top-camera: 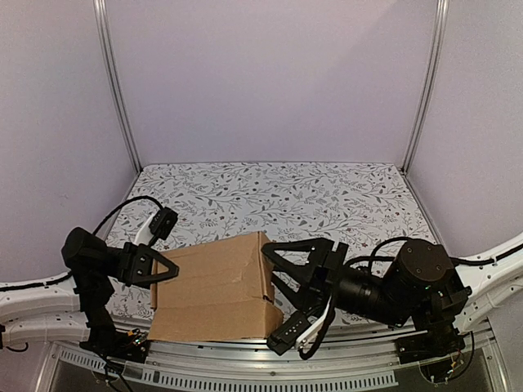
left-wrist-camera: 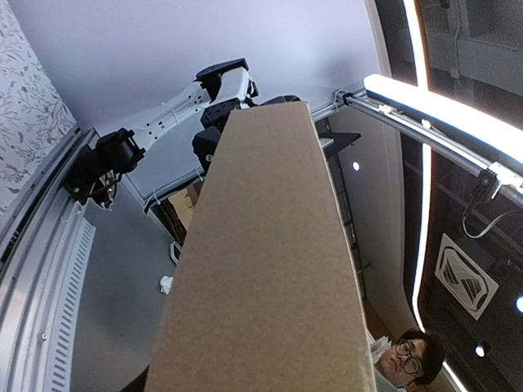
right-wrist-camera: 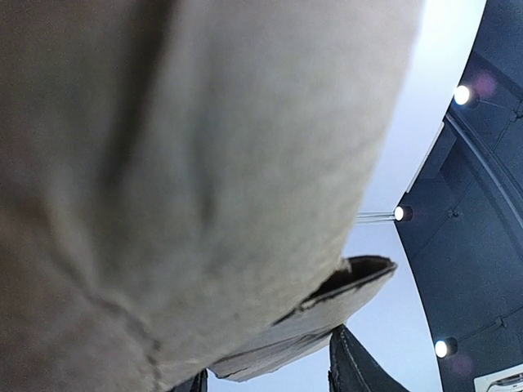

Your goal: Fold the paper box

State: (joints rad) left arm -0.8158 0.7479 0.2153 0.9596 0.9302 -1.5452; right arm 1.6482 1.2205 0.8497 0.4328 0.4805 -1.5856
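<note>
The paper box [top-camera: 216, 286] is a plain brown cardboard box held up above the table's front edge between my two arms. My left gripper [top-camera: 170, 243] is at its left end with jaws about half open, gripping that end. My right gripper [top-camera: 274, 296] is at its right end, jaws spread across that end. In the left wrist view a long cardboard face [left-wrist-camera: 270, 269] fills the middle and hides the fingers. In the right wrist view the cardboard [right-wrist-camera: 180, 163] is very close, with a loose flap [right-wrist-camera: 319, 314] above a dark finger [right-wrist-camera: 351, 367].
The patterned table [top-camera: 310, 196] stretches behind the box to the purple back wall. Metal frame posts [top-camera: 118, 90] stand at both back corners. The table's front rail [top-camera: 245, 359] runs below the box.
</note>
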